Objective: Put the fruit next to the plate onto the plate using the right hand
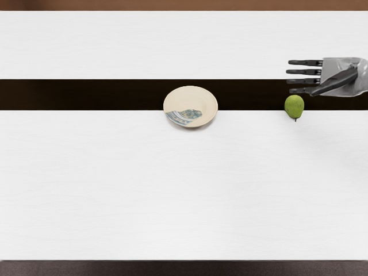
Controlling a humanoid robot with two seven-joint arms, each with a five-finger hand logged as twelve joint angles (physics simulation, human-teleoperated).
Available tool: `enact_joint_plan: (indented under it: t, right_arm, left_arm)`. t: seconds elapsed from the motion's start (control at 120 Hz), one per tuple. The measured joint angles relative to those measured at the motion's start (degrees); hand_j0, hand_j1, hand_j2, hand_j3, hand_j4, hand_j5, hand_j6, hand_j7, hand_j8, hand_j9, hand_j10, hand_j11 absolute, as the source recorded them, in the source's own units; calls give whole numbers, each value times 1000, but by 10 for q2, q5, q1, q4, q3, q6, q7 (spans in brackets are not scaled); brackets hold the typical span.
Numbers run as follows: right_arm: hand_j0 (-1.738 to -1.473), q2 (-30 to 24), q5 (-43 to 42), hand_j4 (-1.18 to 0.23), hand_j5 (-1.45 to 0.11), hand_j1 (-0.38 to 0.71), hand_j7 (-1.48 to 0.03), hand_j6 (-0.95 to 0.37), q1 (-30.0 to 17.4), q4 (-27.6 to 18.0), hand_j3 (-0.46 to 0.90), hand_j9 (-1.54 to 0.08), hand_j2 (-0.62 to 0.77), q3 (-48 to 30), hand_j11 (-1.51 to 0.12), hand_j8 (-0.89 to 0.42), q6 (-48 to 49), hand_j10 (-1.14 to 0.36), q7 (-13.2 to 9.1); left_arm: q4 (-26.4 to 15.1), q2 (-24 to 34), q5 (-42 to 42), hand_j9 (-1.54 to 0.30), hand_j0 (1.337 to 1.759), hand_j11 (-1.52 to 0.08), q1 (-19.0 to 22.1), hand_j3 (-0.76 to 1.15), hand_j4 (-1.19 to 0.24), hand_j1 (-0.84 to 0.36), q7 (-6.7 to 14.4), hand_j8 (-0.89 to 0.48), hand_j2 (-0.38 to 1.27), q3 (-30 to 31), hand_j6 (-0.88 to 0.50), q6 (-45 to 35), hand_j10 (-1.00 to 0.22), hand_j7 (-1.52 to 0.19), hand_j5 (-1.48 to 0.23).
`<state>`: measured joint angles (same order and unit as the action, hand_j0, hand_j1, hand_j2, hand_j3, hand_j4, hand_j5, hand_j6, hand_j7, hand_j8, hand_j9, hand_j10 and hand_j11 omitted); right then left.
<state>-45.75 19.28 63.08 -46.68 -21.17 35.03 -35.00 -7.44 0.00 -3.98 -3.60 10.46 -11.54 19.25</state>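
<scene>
Here, rt hand (336,76) released, flat, near pear (294,106), plate (190,99) well apart on table (172,190).

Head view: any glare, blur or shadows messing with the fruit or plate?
Head view: sharp throughout, no blur. The white table is nearly blown out, its grain barely visible. Lighting is flat, with hardly any cast shadows. The pear and plate stand out clearly. The right hand is open, and its lowest dark finger blends into the dark band.
</scene>
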Motion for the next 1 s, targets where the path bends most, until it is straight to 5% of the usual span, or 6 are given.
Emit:
enact_joint_plan:
  t: [0.217, 0.517, 1.0]
  right_arm:
    - [-1658, -3, -17, 0, 0, -349, 0, 4, 1, 1, 0, 0, -1, 0, 0, 3, 0, 2, 0]
    - [-1658, 15, -222, 0, 0, -349, 0, 2, 63, -2, 0, 0, -1, 10, 0, 2, 0, 1, 0]
    - [-1658, 55, -473, -2, 0, -349, 0, -3, 147, 8, 0, 0, 0, 177, 0, -2, -54, -2, 0]
  left_arm:
    - [0, 0, 0, -18, 1658, -18, 0, 0, -14, 332, 0, -14, 3, 0, -14, 0, -14, -18, -18]
    - [0, 0, 0, -18, 1658, -18, -2, 0, -14, 332, 0, -14, 3, 0, -14, 0, -14, -18, -18]
    - [-1, 0, -4, -18, 1658, -18, -16, 0, -14, 332, 0, -14, 3, -4, -14, 0, -14, -18, -18]
